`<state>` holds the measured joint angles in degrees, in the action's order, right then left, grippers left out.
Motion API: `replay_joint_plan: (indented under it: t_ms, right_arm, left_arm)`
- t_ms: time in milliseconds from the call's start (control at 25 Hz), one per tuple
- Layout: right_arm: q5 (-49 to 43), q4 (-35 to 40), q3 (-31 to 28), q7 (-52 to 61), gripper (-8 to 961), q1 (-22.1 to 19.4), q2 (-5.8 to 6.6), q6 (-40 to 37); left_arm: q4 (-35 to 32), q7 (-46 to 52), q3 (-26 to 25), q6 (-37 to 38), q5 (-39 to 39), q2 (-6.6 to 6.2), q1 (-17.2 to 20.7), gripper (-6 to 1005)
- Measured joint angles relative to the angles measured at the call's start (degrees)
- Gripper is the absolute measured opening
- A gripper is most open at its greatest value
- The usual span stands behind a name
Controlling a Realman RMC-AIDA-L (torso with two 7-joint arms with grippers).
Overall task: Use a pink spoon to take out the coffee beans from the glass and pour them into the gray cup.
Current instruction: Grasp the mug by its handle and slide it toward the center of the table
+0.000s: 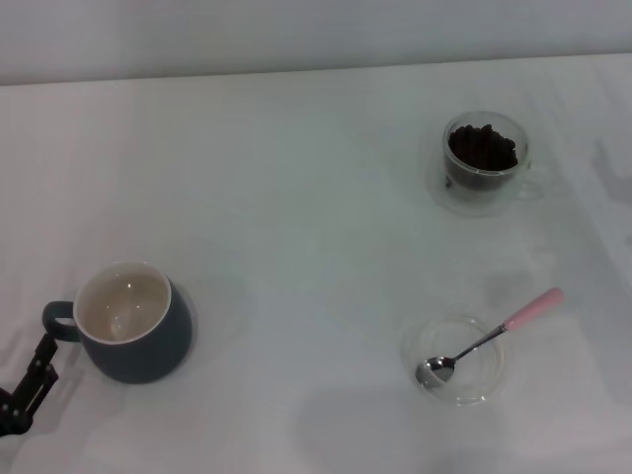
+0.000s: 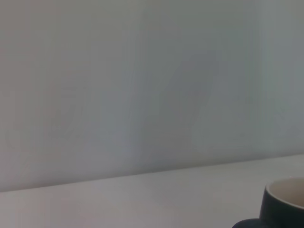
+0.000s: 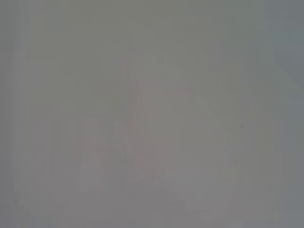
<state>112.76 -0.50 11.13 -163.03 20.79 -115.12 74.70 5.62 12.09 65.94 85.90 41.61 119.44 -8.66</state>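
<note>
The gray cup [image 1: 148, 354], dark blue-gray with a cream inside, stands at the near left with its handle pointing left; its rim also shows in the left wrist view [image 2: 286, 203]. My left gripper [image 1: 28, 387] is low at the near left edge, right beside the cup's handle. The glass [image 1: 484, 188] stands at the far right, filled with coffee beans [image 1: 482, 148]. The pink spoon [image 1: 489, 338] lies with its metal bowl in a shallow clear dish [image 1: 482, 387] at the near right, its pink handle end pointing up and right over the rim. My right gripper is out of view.
Everything stands on a white table [image 1: 296, 197] with a pale wall behind it. The right wrist view shows only a blank grey surface.
</note>
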Motion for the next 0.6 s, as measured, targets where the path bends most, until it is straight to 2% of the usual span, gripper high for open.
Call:
replay_joint_plan:
  t_ms: [600]
  right_arm:
    - [0.0,-0.2,-0.1,0.0,808,-0.4,0.0,-0.3]
  left_arm:
    - [-0.3,-1.1,0.7,-5.2,0.2,-0.17,-4.1,732]
